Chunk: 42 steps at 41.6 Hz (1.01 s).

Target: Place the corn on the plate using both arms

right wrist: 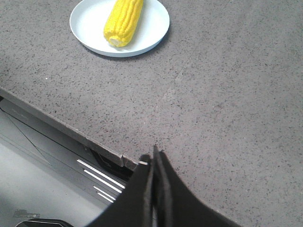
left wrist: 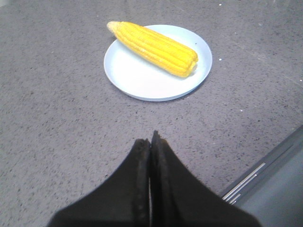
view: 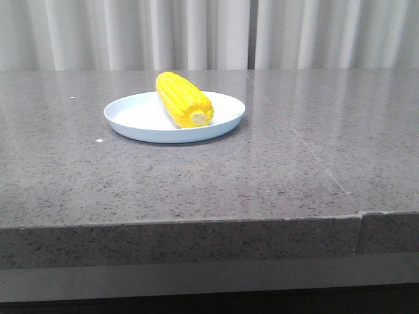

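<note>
Pale pleated curtains [view: 196, 33] hang behind a grey speckled stone surface [view: 275, 170], whose thick front edge shows a vertical seam toward the right in the front view. On this surface, left of centre and toward the back, sits the plate [view: 137, 121], round, shallow and pale blue-white. The corn [view: 183, 99] lies across the plate, bright yellow with rows of kernels, its cut pale stub end facing the camera and slightly to the right, its tapered tip pointing toward the curtains and reaching the plate's far rim (in the left wrist view the tip just overhangs that rim). Neither arm appears in the front view. In the left wrist view the left tool [left wrist: 150, 142] hovers above bare surface, well apart from the plate [left wrist: 137, 78] and the corn [left wrist: 156, 47], its two dark fingers pressed together with nothing between them. In the right wrist view the right tool [right wrist: 154, 158] is likewise closed and holds nothing, positioned over the surface's front edge, with the plate [right wrist: 151, 28] and the corn [right wrist: 123, 21] well away from it.
</note>
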Available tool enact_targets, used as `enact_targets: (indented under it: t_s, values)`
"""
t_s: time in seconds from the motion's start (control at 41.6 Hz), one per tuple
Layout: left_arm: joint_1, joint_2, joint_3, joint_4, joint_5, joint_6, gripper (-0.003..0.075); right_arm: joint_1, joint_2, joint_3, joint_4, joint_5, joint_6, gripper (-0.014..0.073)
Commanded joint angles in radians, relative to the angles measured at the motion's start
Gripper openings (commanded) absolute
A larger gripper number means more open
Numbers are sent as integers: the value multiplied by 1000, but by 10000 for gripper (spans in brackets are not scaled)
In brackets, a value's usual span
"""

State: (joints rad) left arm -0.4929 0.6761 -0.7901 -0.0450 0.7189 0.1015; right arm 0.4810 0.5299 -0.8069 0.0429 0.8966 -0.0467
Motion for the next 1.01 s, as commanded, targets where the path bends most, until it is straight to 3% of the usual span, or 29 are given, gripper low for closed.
enact_targets:
  t_s: [0.0,0.12,0.408,0.672,0.984]
  values:
    - [55,-38,-7,-12,-77,-11,-20,1,3,-23,-6,-67,-10,-68]
    - [183,-138,46,-10,-106,-11,-20,1,3,-23,-6,-67,-10,-68]
    - [397,-463,417,-10,-510,-11,-20,1,3,-23,-6,-67,-10,-68]
    - [450,-666,689,-10,-662,-11,-20,1,3,-23,-6,-67,-10,-68]
    - [466,-700,799,-10,-761,-11,-20,1,3,-23,-6,-67,-10,-68]
